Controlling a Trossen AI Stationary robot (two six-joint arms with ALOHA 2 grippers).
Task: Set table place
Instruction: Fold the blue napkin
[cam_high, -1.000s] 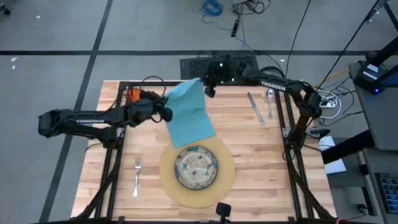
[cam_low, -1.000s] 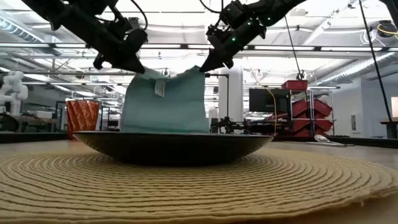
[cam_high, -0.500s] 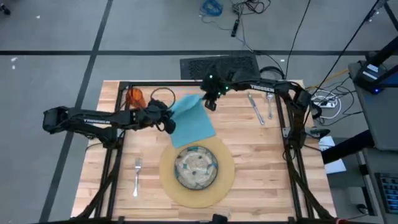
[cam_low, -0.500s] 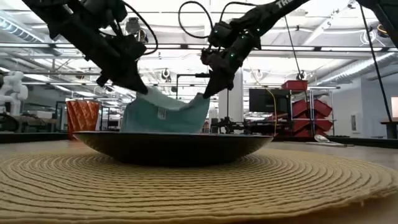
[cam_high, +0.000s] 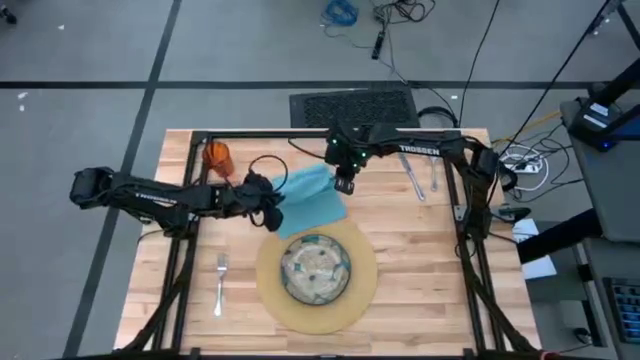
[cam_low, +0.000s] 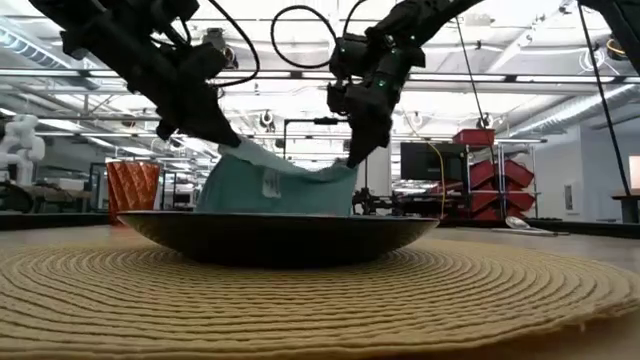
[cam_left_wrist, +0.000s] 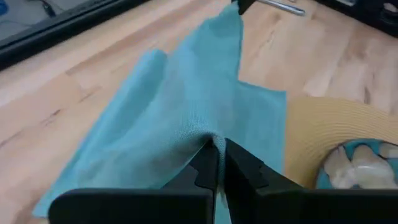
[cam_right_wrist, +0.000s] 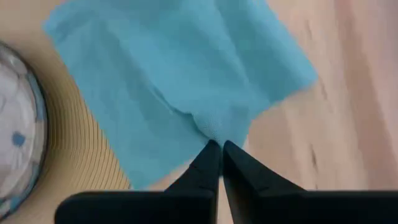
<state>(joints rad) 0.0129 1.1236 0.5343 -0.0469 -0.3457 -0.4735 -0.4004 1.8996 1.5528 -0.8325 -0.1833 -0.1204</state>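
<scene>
Napkin (cam_high: 311, 196) lowered, both arms' fingers pinching it

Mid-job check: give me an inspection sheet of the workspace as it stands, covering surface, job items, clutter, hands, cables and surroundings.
Surface: wooden table, bare patches look clean.
Job's things: teal napkin draped between both hands, its near edge at the tan mat; speckled plate centred on the mat; fork left of the mat; knife and spoon at the far right; orange cup at the far left.
Clutter: nothing seen.
Hands: left hand shut on the napkin's edge; right hand shut on the opposite corner.
Cables: black loop by the left wrist; more on the floor.
Surroundings: grey floor, red rack in the room behind.
</scene>
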